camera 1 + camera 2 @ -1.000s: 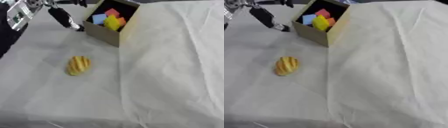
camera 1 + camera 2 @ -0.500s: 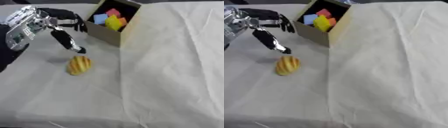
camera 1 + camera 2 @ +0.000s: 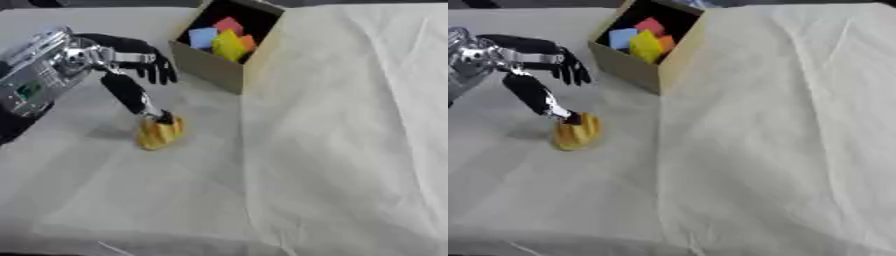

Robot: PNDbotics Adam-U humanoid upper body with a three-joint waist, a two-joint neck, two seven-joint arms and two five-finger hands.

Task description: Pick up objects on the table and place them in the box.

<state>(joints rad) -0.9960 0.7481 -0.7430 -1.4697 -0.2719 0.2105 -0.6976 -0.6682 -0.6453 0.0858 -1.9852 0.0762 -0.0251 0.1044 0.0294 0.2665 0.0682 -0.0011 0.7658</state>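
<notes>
A yellow ridged object [image 3: 158, 133], shaped like a small bread roll, lies on the white cloth left of centre. My left hand [image 3: 120, 52] comes in from the left, above and behind it. A long black digit [image 3: 131, 95] slants down from the hand and its tip touches the top of the yellow object. The other fingers [image 3: 158, 68] are spread and hang free, holding nothing. A cardboard box [image 3: 211, 68] stands open at the back, holding blue [image 3: 202, 36], yellow [image 3: 228, 45] and red [image 3: 229, 24] blocks. My right hand does not show.
A white creased cloth [image 3: 341, 150] covers the whole table, with a fold line running from the box's corner toward the front edge. The box stands just behind and to the right of the yellow object.
My left hand has come down and toward the front, from beside the box to the yellow object, and its extended digit now touches the object's top. The object and box have not moved.
</notes>
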